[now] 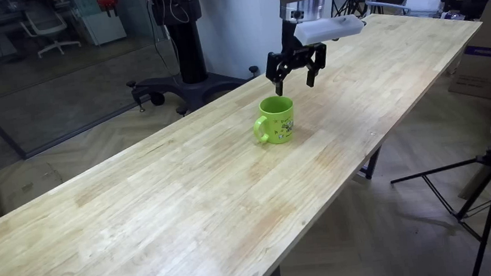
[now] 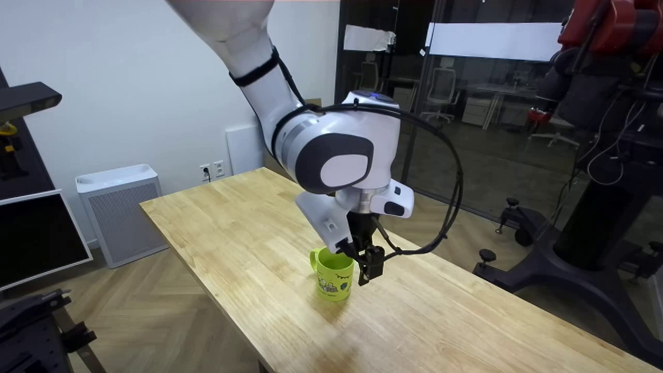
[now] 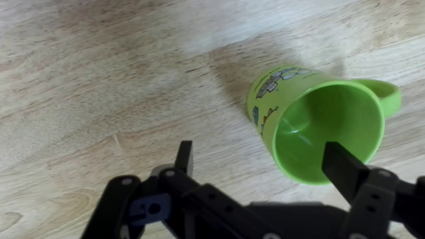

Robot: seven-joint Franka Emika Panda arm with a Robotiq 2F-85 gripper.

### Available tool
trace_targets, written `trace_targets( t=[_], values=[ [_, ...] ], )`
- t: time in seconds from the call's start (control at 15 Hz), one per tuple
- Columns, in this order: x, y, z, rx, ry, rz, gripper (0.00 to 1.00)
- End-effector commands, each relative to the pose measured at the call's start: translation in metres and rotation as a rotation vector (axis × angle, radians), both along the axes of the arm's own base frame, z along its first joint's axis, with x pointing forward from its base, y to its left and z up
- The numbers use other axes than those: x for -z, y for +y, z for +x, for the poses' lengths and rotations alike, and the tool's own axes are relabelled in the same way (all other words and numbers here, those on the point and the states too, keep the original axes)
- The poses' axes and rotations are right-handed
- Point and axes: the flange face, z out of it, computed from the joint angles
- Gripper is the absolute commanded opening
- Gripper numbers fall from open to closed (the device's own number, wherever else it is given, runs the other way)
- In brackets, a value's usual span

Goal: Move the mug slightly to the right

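Looks like we're lining up: our black two-fingered gripper [image 1: 295, 89] hangs, jaws apart, to the right of the lime-green cylindrical mug [image 1: 278, 125] on the long wooden table [image 1: 155, 228], so we'd centre then grip next.

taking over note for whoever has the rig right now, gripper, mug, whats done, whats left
Gripper: open, holding nothing, above the table, off-centre from the mug.
Mug: upright on the table, handle on the side away from the gripper. In the wrist view it sits toward the right, partly behind one jaw.
Done: gripper is near the mug; whether the shift itself is done, I cannot tell.
Left: if not, probably line up, grip, move the mug slightly right, release.
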Motion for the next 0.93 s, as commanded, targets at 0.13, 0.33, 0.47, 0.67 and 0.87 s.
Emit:
trace_targets(
  t=[0.13, 0.33, 0.47, 0.67, 0.87],
  values=[
    [0.016, -0.001, 0.025, 0.020, 0.045, 0.013, 1.00],
    [0.024, 0.001, 0.031, 0.011, 0.069, 0.017, 1.00],
    [0.027, 0.002, 0.033, 0.007, 0.072, 0.018, 0.73],
    [0.032, 0.003, 0.037, 0.004, 0.073, 0.017, 0.52],
    [0.035, 0.006, 0.039, -0.006, 0.076, 0.013, 0.31]
  ],
)
